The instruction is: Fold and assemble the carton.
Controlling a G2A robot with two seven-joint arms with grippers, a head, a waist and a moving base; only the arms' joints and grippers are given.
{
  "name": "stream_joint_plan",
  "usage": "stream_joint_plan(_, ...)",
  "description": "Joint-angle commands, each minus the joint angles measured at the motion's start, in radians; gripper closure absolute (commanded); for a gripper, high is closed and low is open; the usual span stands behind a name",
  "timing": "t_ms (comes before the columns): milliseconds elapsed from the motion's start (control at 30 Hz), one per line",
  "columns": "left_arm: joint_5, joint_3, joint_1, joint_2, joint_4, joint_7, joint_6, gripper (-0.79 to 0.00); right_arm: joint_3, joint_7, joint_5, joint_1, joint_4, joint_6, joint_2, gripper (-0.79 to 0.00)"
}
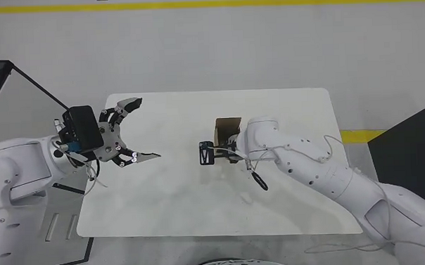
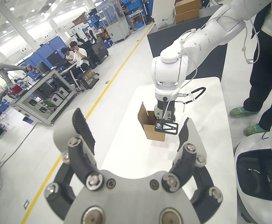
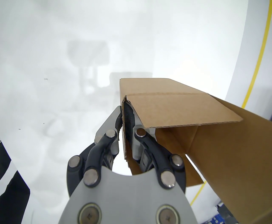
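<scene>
R gripper [image 3: 125, 115]: fingers [image 3: 129, 118] were shut tight on one panel edge of the carton [image 3: 180, 110], w/ one pad inside the wall and one outside. A flap lay folded over just beside the grip. In the left wrist view another flap stood upright on the far side, and the open end faced up. The carton sat near the middle of the worktop [image 1: 285, 200]; whether it rested on the surface or hung just above it could not be confirmed.

L gripper [image 1: 147, 128]: fingers spread wide, nothing held, positioned over the worktop's left end, well apart from the carton.

Key relation: the carton lay straight ahead of the L fingers, toward the robot's right. R arm was on it; L arm was the farther one.

Assessment: flaps not yet closed. The next fold prob. requires the L arm to cross over while R steadies.
</scene>
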Motion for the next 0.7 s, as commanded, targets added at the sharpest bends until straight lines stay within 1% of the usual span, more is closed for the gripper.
stream_joint_plan(0, 0.000, 0.000, 0.000, 0.000, 0.000, 0.000, 0.000, -0.785, 0.001, 0.004, 0.001, -0.003, -0.002, -0.002, 0.000, 0.000)
stream_joint_plan(233, 0.000, 0.000, 0.000, 0.000, 0.000, 0.000, 0.000, -0.785, 0.001, 0.013, -0.007, -0.019, 0.006, -0.001, -0.002, 0.000)
stream_joint_plan(667, 0.000, 0.000, 0.000, 0.000, 0.000, 0.000, 0.000, -0.785, -0.013, -0.005, -0.025, -0.031, 0.043, -0.009, -0.017, 0.000)
